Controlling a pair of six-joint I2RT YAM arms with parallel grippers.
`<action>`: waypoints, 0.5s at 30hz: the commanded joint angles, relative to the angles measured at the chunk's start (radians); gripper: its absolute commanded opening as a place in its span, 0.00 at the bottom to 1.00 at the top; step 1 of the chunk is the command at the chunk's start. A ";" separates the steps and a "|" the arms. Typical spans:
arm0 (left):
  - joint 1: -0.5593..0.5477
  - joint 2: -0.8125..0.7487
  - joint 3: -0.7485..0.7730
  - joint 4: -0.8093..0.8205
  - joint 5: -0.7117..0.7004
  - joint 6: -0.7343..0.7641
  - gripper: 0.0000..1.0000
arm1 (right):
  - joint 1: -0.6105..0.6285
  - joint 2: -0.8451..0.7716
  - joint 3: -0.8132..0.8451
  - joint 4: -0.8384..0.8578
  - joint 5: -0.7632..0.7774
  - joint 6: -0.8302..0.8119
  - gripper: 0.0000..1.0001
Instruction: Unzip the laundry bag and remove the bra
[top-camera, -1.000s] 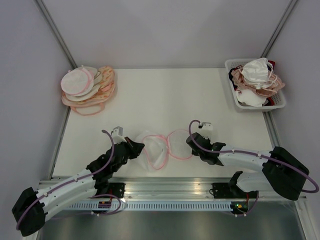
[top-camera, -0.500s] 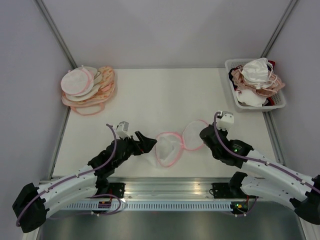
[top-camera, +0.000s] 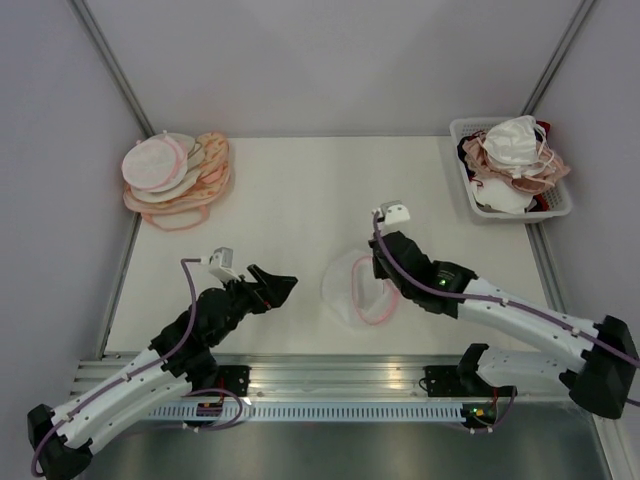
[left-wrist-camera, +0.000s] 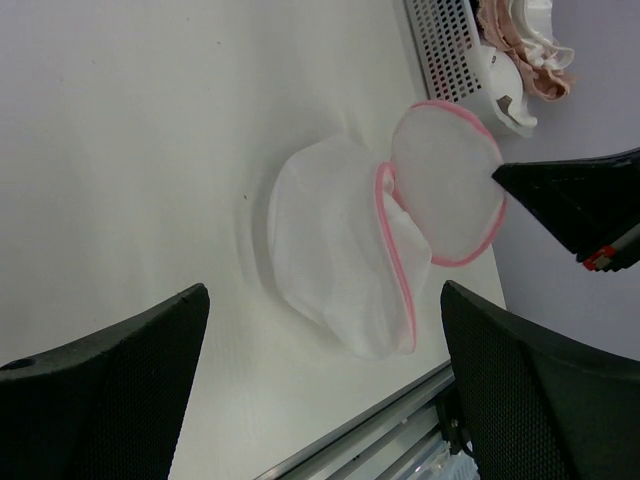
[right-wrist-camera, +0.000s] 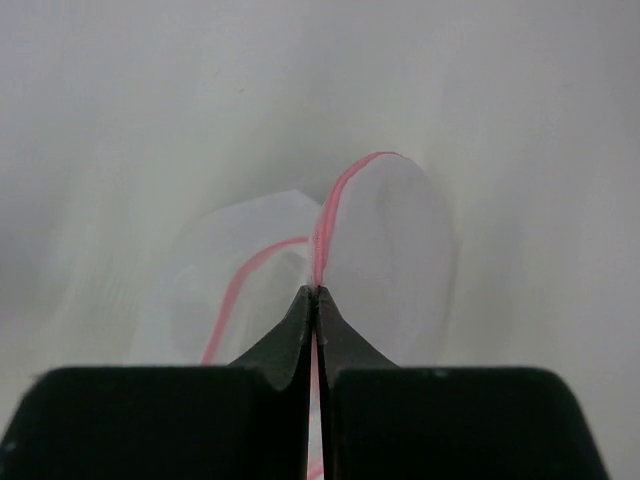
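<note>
The right gripper (right-wrist-camera: 316, 292) is clamped, fingertips pressed together, on the pink zip rim (right-wrist-camera: 330, 200) of the laundry bag (top-camera: 350, 290), holding one disc half up on edge. The other half lies domed on the table (top-camera: 300, 200), joined to the first along the rim; the bag sits toward the near edge, between the two arms. The left gripper (top-camera: 275, 278) hovers just left of it, jaws spread wide, touching nothing; the bra cannot be made out through the white mesh. A stack of pouches (top-camera: 172, 175) lies at the far left corner; a white basket (top-camera: 471, 190) of garments (top-camera: 515, 145) stands at the far right.
</note>
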 joint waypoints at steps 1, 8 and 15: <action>0.002 -0.046 -0.033 -0.087 -0.038 -0.052 1.00 | 0.040 0.125 0.023 0.173 -0.266 -0.157 0.00; 0.002 -0.063 -0.043 -0.096 -0.046 -0.055 1.00 | 0.111 0.361 0.007 0.252 -0.510 -0.148 0.01; 0.002 -0.051 -0.038 -0.058 -0.022 -0.047 1.00 | 0.112 0.288 -0.020 0.246 -0.638 -0.141 0.50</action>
